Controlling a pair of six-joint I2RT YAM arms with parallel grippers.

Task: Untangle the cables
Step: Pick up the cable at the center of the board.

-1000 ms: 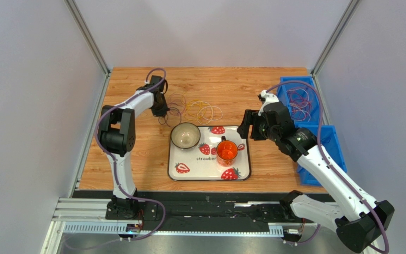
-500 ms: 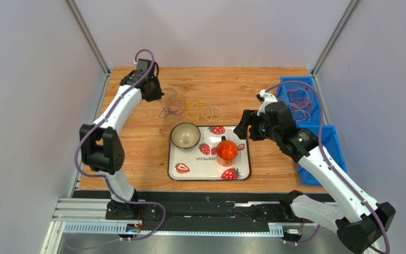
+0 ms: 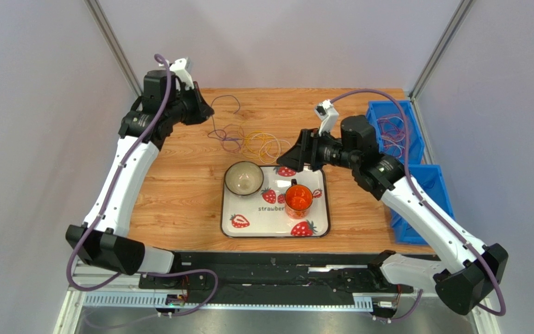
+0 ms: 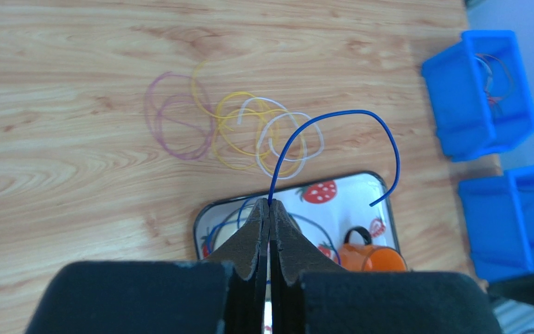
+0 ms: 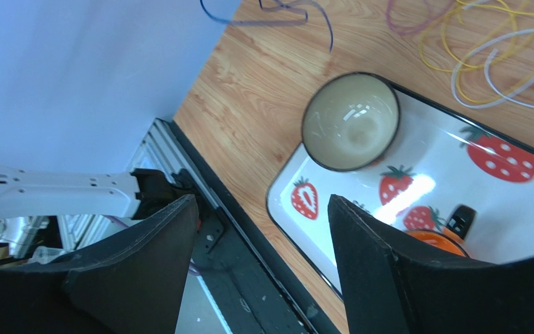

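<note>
Cable [image 4: 350,111] in left jaws; right jaws apart

You're looking at a robot lab cell: plain grey walls [image 3: 40,139] box in a wooden table [image 3: 179,202], aluminium rail [image 3: 284,301] along its near edge.

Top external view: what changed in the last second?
The left gripper, shut on a thin blue cable, rose toward the far-left corner, lifting it from the pile of coloured cables. The open right gripper swung left toward it. Beige bowl, orange cup, strawberry tray stayed.
</note>
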